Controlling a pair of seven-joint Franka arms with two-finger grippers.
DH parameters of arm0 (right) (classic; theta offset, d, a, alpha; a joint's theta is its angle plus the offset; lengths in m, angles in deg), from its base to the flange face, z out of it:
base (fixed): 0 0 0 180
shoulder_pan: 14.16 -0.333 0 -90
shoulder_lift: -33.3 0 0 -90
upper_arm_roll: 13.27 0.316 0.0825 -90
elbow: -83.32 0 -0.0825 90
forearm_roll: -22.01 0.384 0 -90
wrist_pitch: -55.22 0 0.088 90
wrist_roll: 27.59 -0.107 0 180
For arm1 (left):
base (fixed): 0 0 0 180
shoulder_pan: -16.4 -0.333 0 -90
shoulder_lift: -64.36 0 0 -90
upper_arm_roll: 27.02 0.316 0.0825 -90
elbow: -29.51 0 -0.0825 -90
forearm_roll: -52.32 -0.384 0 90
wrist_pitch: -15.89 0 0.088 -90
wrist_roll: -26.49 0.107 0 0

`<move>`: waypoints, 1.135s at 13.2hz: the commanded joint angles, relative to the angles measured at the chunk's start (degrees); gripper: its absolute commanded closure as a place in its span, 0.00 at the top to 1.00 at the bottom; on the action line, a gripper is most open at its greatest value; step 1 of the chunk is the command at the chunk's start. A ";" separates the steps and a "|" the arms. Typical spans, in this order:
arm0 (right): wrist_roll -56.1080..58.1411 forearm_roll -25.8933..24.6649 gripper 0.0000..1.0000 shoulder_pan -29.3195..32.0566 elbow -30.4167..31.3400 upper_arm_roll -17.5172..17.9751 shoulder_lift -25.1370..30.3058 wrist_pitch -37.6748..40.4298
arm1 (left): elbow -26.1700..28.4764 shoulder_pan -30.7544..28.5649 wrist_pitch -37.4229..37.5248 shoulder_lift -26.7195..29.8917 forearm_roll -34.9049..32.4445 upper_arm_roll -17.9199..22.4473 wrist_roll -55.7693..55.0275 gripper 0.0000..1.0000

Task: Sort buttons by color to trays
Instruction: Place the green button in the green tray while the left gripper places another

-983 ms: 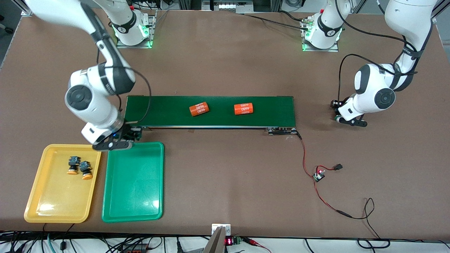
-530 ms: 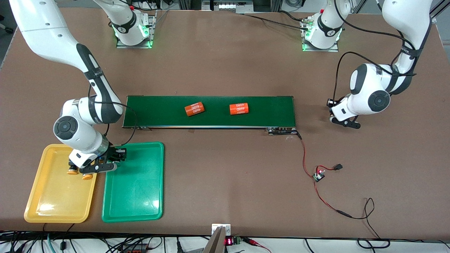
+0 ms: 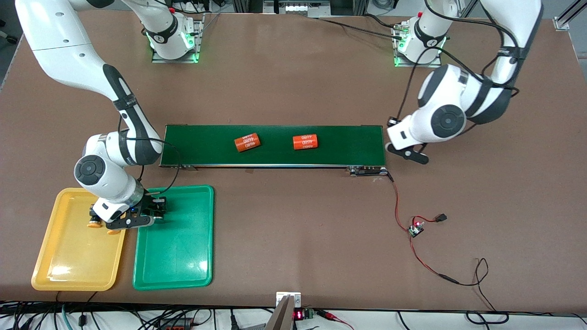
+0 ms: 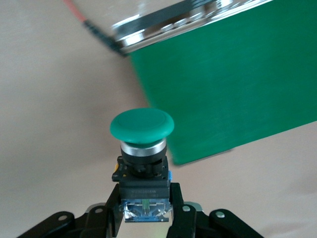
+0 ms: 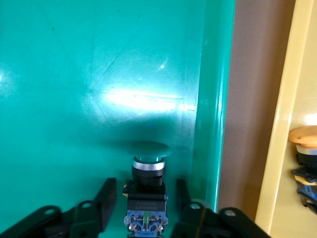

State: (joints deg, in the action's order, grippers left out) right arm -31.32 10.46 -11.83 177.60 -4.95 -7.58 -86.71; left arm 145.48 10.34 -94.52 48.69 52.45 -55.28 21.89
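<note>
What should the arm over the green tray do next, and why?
Probably the right gripper should lift straight up. It is open, clear of the green button, which already rests in the green tray. That makes room for the second green button, held by the left gripper near the belt.

Green-capped button (image 4: 142, 148) in left hand (image 4: 144, 218)
</note>
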 commanded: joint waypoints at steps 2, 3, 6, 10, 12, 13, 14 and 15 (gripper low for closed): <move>-0.31 -0.06 1.00 -0.21 -0.15 0.12 2.81 0.60 | -0.57 2.54 -8.93 -5.33 2.06 -1.98 -6.01 0.16; -0.05 0.03 1.00 0.05 1.07 0.12 4.83 0.69 | -0.57 2.81 -9.29 -5.86 2.06 -2.06 -7.68 0.17; -1.36 2.39 1.00 0.14 6.60 0.21 12.03 4.19 | -0.57 3.87 -12.98 -6.57 2.32 -2.24 -8.75 0.28; -4.17 7.75 1.00 -0.74 13.71 1.09 24.42 15.61 | -0.49 2.99 -11.85 -4.74 2.41 -2.24 -8.05 1.00; -4.53 12.22 1.00 -1.09 21.52 1.96 31.18 14.76 | -1.79 1.24 -7.30 -2.28 2.24 -2.24 -7.96 1.00; -6.44 12.77 1.00 -1.35 25.47 3.97 34.52 13.88 | -3.02 0.36 -4.84 -0.96 2.15 -2.15 -7.87 1.00; -10.64 12.69 1.00 -1.36 27.95 5.38 36.73 13.61 | -4.51 -0.52 -1.25 0.88 1.63 -1.89 -7.35 1.00; -13.99 12.69 1.00 -1.36 30.06 7.40 38.58 13.61 | -5.75 -0.79 1.66 2.90 1.45 -1.28 -5.61 1.00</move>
State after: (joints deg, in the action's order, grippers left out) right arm -39.71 22.21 -13.01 200.19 -0.29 24.89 -71.29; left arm 141.36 10.67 -98.45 46.72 53.52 -57.05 14.05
